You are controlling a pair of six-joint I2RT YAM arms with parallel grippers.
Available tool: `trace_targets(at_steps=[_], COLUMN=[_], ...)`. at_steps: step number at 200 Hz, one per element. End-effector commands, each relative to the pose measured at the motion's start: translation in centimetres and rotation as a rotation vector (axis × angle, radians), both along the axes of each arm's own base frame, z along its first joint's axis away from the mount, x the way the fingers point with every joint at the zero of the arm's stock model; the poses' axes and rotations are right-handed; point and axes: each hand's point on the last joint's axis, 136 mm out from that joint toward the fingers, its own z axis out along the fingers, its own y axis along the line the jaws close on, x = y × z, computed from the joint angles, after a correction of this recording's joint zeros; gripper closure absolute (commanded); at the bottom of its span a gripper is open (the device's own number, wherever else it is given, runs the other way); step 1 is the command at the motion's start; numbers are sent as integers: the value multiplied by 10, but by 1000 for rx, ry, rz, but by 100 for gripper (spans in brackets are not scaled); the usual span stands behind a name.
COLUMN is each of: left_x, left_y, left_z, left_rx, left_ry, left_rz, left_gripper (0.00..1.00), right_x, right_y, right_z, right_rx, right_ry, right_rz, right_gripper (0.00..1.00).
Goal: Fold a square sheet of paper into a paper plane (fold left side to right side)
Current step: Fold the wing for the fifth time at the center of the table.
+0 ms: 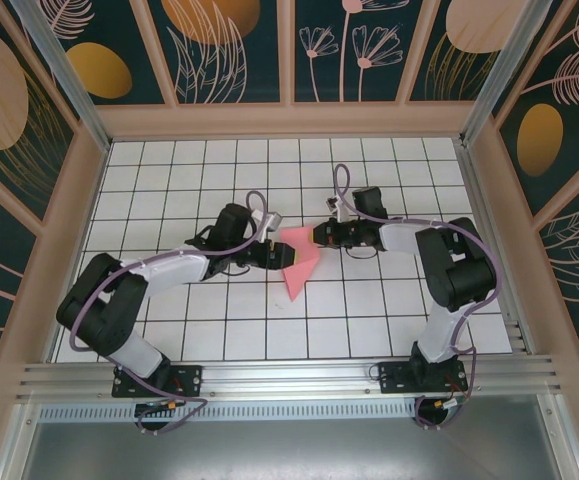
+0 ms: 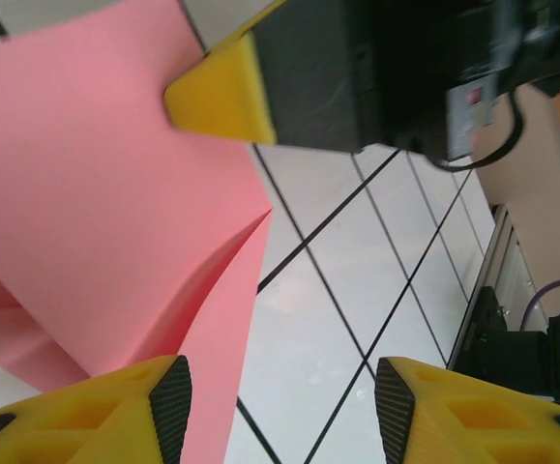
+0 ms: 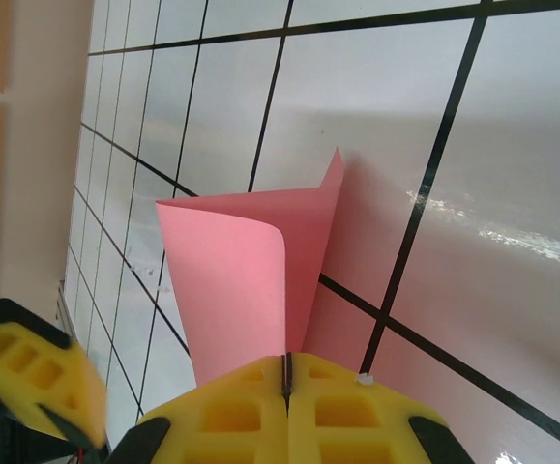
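The square sheet of paper [image 1: 299,270] is salmon pink and lies bent at the table's middle, one side lifted and curled over. My right gripper [image 1: 316,236] is shut on the sheet's upper edge; in the right wrist view the sheet [image 3: 231,271] curves away from the closed right gripper [image 3: 286,372]. My left gripper [image 1: 281,254] stands open at the sheet's left side. In the left wrist view the sheet [image 2: 96,174] runs past the left pad of the left gripper [image 2: 280,387], with bare tile between the jaws. A paper plane is out of view.
The white gridded table [image 1: 369,310] is walled by a wooden frame [image 1: 289,120]. A yellow finger of the right gripper [image 2: 217,97] hangs close above the left gripper's view. The left gripper's yellow finger [image 3: 28,372] shows at the right wrist view's lower left.
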Motion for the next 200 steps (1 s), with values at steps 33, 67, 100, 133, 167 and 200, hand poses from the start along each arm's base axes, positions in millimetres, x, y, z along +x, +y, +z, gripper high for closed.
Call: trace_targets(at_steps=[33,67,100,133,167,200], left_x=[2,7,6,8,13,17], left_y=[-16,-7,1,4,-3,-6], left_z=[-11,-33,-61,-71,-73,-77], left_rx=[2,88,156,182,158,159], left_ry=[25,28,56,55,44,46], left_rz=[-20,16,36,49,38,33], left_gripper=[45,47,52,55,56,57], right_x=[3,3,2,2,-1,-8], right_y=[6,5,4,1,0,-1], right_z=[9,9,6,5,5,4], right_rx=[-19,-29,-41,-55,-54,-38], right_ry=[-15,-14,-1,18,32,80], right_rz=[0,-2,-8,-21,-25,-39], right_gripper=[97,96,96,96,91,78])
